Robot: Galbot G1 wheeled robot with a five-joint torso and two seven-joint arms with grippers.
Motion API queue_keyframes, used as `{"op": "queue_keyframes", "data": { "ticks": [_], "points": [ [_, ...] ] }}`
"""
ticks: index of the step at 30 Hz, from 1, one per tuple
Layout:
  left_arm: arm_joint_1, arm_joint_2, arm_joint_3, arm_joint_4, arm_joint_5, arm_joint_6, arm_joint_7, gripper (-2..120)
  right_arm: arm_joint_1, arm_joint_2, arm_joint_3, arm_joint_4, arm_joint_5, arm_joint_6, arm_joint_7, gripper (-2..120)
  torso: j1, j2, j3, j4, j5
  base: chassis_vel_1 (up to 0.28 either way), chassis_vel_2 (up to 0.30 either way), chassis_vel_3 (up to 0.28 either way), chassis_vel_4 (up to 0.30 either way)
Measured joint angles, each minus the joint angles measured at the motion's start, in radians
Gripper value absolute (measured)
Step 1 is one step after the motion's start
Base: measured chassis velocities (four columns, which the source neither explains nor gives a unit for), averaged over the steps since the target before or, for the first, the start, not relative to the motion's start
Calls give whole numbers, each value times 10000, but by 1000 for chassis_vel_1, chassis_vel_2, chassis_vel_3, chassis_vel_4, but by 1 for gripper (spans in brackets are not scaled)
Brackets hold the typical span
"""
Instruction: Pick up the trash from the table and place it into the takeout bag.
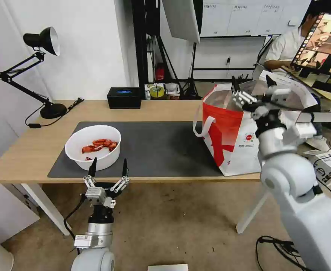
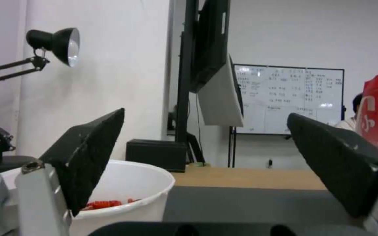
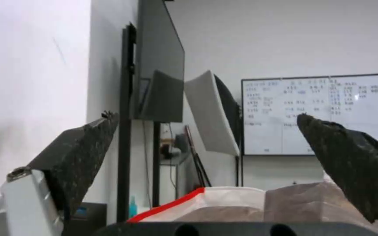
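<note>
White round bowl [image 1: 93,147] of red crayfish shells [image 1: 99,145] sits at the left of the grey mat [image 1: 154,146] on the table [image 1: 26,148], just beyond the left gripper [image 1: 109,167], fingers spread, empty. Right gripper [image 1: 252,84], also spread, hovers over the takeout bag [image 1: 233,135]'s mouth. The bag's round logo [image 1: 249,137] is illegible.

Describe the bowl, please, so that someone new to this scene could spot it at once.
Start at the long wooden table and its dark grey mat. The bowl stands on the mat's near left part, just beyond the open left gripper. It is the only round white thing there, holding red crayfish shells.
</note>
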Motion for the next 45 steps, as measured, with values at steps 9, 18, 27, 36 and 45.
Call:
{"op": "queue_keyframes", "data": {
  "ticks": [9,18,27,36,45],
  "points": [
    [34,21,-63,-42,-35,3,-8,100,-1521,1072,89,-530,-1309,1998,-745,100,0,0,0,1,1,0,0,0,0],
    [81,76,-82,-70,-180,3,-12,100,-2823,1911,482,-915,-2205,3264,-1023,100,0,0,0,0,1,0,0,0,0],
    [155,83,-76,-101,-186,-9,-12,100,-3851,2596,673,-1220,-2884,4775,-1295,100,-1,0,0,1,0,0,0,0,0],
    [224,121,-155,-123,-198,-53,-12,100,-4460,2973,719,-1565,-3334,5547,-1393,100,0,0,0,1,1,0,0,0,0],
    [228,211,-202,-155,-209,-56,-12,100,-4518,3085,639,-1593,-3368,5623,-1428,100,0,0,1,1,1,0,0,0,0]
  ]
}}
